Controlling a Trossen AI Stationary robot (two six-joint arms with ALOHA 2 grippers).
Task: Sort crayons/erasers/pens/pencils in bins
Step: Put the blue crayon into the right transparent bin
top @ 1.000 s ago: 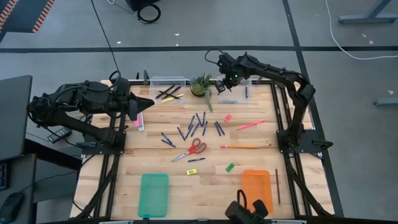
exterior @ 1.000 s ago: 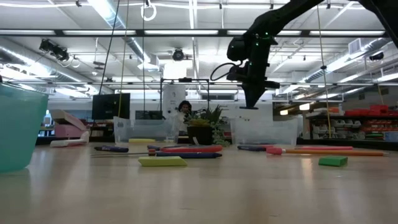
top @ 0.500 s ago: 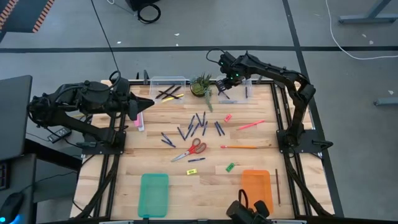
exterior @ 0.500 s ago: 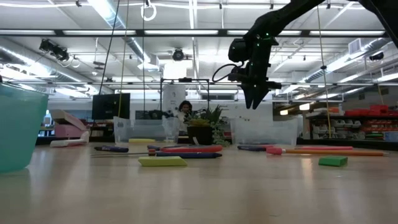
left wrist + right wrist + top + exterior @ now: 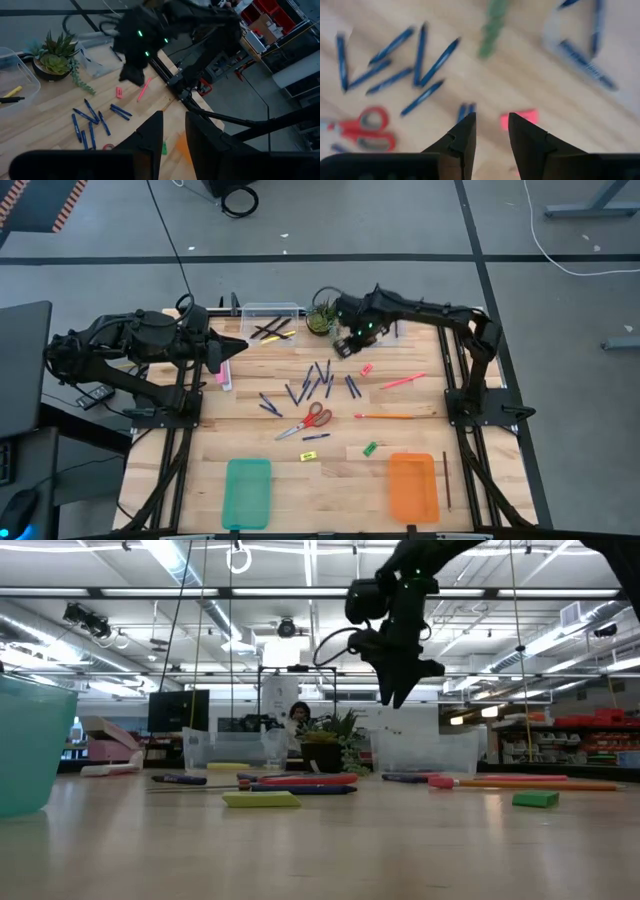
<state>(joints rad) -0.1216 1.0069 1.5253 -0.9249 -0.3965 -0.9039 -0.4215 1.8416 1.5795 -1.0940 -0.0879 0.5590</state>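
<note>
Mid-table, the blue pens (image 5: 318, 378) lie scattered, unsorted. Right gripper (image 5: 345, 346), fingers slightly parted and empty, has swung left from the far clear bin (image 5: 383, 328) toward them, probably for another pick. Left gripper (image 5: 237, 347) waits at the left edge, narrowly open, empty.

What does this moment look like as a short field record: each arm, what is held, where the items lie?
right tool: above the table near the potted plant, fingers open, holding nothing
left tool: parked at the table's left edge, fingers open, empty
pens: blue cluster loose mid-table, some already in the right clear tub
pencils: loose on the right side of the table
scissors: on the table below the pens
trays: teal tray and orange tray both hold nothing
</note>
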